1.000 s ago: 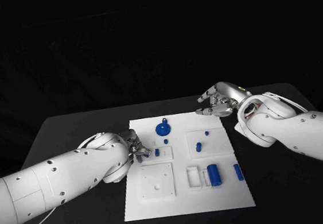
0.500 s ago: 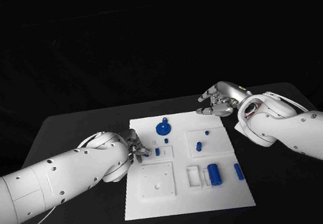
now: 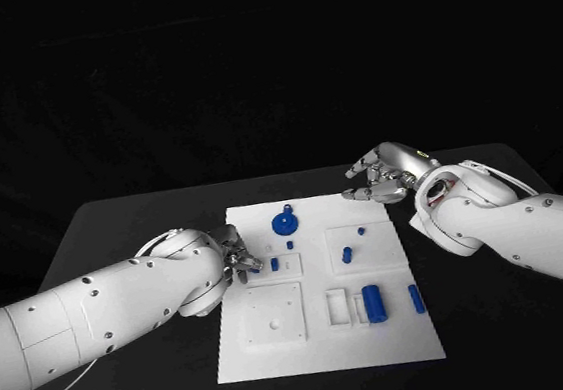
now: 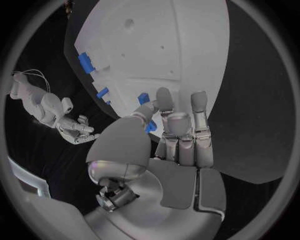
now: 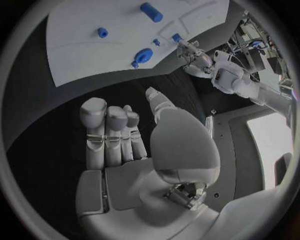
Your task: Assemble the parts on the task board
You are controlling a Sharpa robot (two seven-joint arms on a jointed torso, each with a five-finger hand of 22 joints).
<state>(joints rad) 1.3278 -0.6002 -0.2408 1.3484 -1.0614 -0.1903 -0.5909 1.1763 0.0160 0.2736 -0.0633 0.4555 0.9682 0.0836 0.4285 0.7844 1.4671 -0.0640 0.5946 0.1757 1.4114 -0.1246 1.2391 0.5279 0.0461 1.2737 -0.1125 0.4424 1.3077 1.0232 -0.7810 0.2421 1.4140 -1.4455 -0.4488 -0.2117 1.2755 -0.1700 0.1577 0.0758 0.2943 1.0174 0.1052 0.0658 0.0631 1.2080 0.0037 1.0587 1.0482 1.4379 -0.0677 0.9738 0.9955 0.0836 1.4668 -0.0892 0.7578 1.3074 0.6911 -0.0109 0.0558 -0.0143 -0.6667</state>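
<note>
- The board [image 3: 321, 290] lies mid-table, its long axis running from 12 to 6 o'clock in the head view.
- The left hand [image 3: 231, 257] is at the board's 9 o'clock edge, fingertips over a small blue peg [image 3: 276, 263] standing in the upper-left block.
- The wrist view puts a small blue piece [image 4: 149, 127] right at the thumb and fingertips [image 4: 164, 98]. Whether it is pinched or merely touched I cannot tell (the thumb hides the contact).
- The remaining left fingers are unevenly bent, one set apart from the others, pointing mostly down at the board.
- The peg's long axis looks upright, so any seating move would go straight down from the fingertips, I judge.
- The right hand [image 3: 384, 176] hangs off the board's 1 o'clock corner over the table [image 3: 113, 233], clear of every part.
- Its fingers [image 5: 105, 132] are curled loosely inward and nothing shows in them: empty, half-closed.
- The round blue gear [image 3: 283, 223] sits near 12 o'clock on the board, between the two hands and somewhat nearer the left.
- A blue cylinder [image 3: 373, 303] lies toward 5 o'clock, its long axis running 12 to 6, with a slim blue bar [image 3: 416, 298] just beside it at its 3 o'clock.
- Two small blue pieces [image 3: 348, 255] stand in the upper-right block, nearer the right hand.
- The left hand is plainly the one at work; the right is nearer the loose cylinder for a later step.
</note>
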